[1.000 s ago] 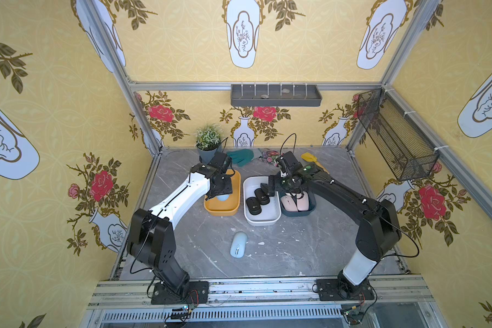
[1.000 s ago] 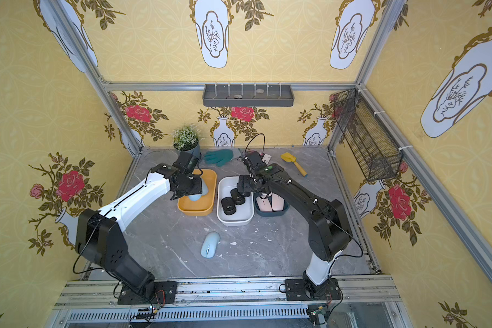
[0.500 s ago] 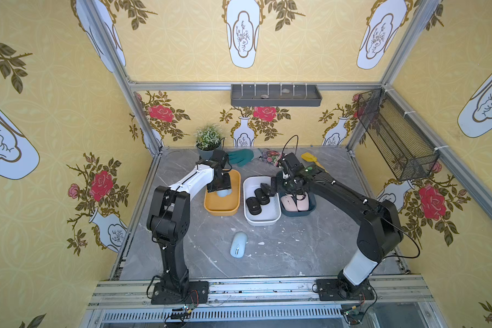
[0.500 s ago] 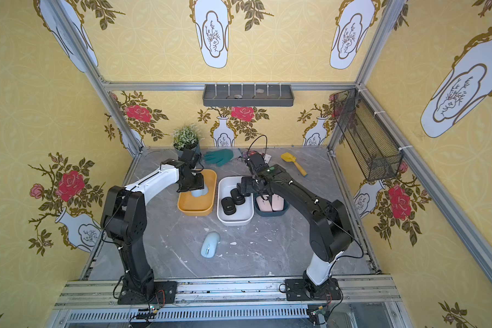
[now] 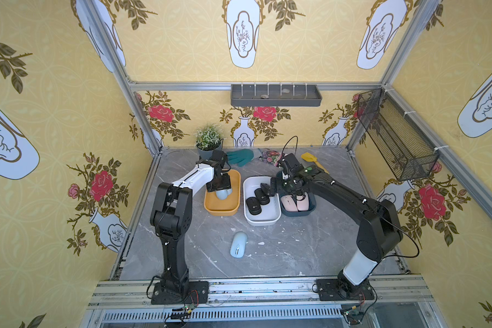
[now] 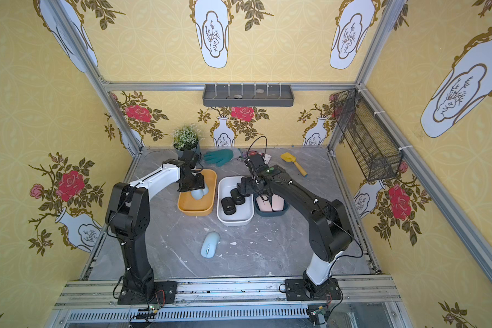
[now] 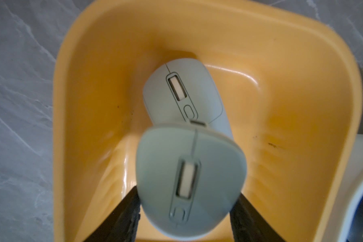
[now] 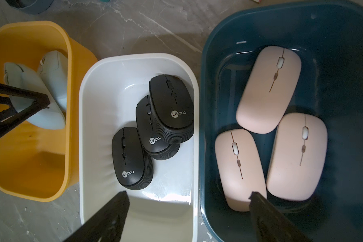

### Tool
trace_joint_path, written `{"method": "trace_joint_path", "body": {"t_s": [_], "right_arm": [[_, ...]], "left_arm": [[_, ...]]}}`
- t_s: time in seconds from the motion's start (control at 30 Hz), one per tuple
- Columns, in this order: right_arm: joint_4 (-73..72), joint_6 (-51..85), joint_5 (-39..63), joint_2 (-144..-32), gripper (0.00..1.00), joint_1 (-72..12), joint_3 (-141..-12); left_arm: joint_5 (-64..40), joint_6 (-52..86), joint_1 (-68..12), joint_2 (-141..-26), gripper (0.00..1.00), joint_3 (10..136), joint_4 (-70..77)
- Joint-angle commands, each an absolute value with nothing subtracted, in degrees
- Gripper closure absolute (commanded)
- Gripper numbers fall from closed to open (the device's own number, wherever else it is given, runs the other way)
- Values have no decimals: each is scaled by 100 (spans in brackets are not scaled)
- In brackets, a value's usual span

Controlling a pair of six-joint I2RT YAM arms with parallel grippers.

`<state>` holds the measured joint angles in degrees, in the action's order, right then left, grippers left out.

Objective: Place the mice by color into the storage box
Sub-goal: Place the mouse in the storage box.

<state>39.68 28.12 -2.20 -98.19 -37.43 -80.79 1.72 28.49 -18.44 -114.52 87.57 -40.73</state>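
Nearest, at 6 o'clock on the counter (image 5: 296, 250), lies a lone blue mouse (image 5: 238, 244). Beyond it at 11 o'clock the left end effector (image 7: 187, 190) reaches into the yellow box (image 5: 222, 211), fingers (image 7: 124, 211) flanking a tilted blue mouse (image 7: 189, 167); gripped or loose, I cannot tell. It overhangs a resting blue mouse (image 7: 182, 92), so a drop may stack them, crowding out the third. At 1 o'clock the right end effector (image 8: 189, 194) hangs wide open, empty, above the black mice (image 8: 153, 125) and pink mice (image 8: 268, 90).
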Motion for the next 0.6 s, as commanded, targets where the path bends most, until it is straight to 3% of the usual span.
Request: {"method": "trace_joint_path", "body": {"t_s": [0.0, 0.57], "right_arm": [[3865, 2869, -278, -9774, 8, -3744, -8095], [3968, 2946, -403, -9765, 8, -3769, -8275]], "left_arm": [[202, 2788, -1844, -11410, 31, 8762, -4016], [-77, 2658, -1981, -9513, 26, 8495, -4594]]}}
